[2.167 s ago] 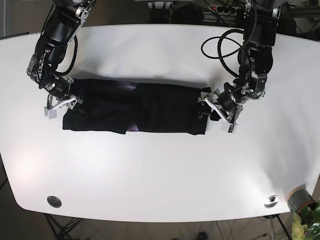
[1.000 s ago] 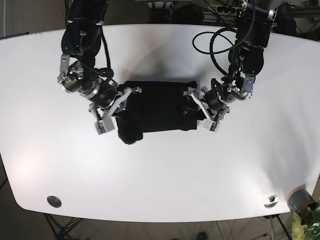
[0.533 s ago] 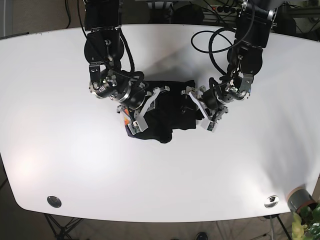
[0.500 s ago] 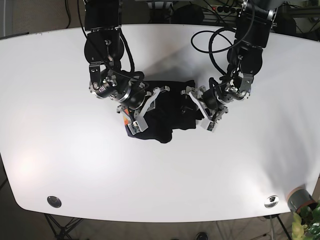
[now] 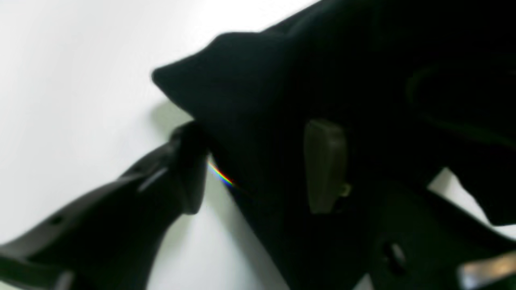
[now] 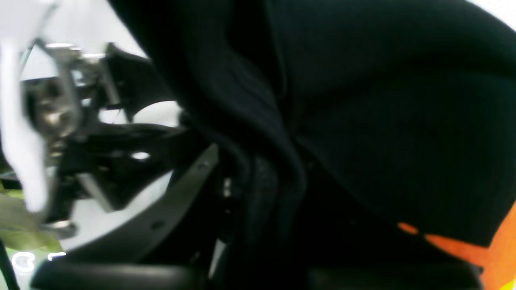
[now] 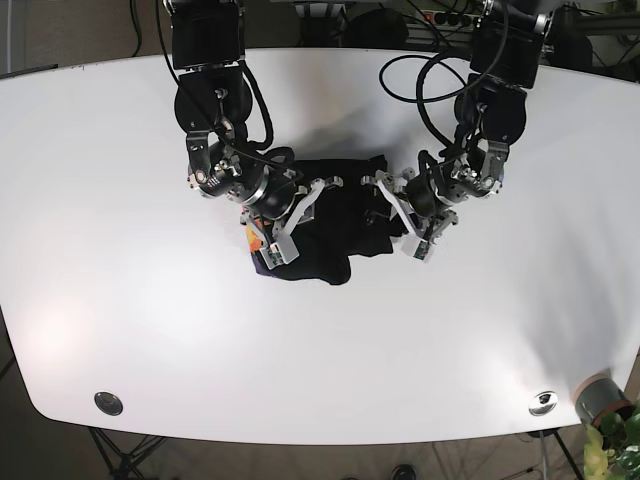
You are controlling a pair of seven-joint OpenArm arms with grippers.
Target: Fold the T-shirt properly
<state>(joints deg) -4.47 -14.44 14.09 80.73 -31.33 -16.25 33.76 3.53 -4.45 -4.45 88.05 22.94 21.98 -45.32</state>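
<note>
The black T-shirt [image 7: 335,215] lies bunched and folded over itself at the middle of the white table [image 7: 150,330]. My right gripper [image 7: 285,225], on the left in the base view, is shut on the shirt's folded-over end; the right wrist view shows thick black folds [image 6: 363,121] running into the gripper [image 6: 258,193], with an orange patch [image 6: 496,245] at the lower right. My left gripper [image 7: 397,215] is closing on the shirt's right edge. In the left wrist view the cloth [image 5: 282,100] passes between the gripper's [image 5: 258,169] fingers [image 5: 324,165].
The two arms stand close together over the shirt, with the left arm's cable loop [image 7: 420,90] hanging behind. A grey cup [image 7: 598,395] and a plant sit at the table's front right corner. Round metal fittings [image 7: 108,403] [image 7: 543,402] lie near the front edge.
My right gripper has carried the shirt's left end rightward across the shirt, shrinking the long strip to a short bundle. In the last half second it moved slightly further right. My left gripper stayed at the shirt's right edge.
</note>
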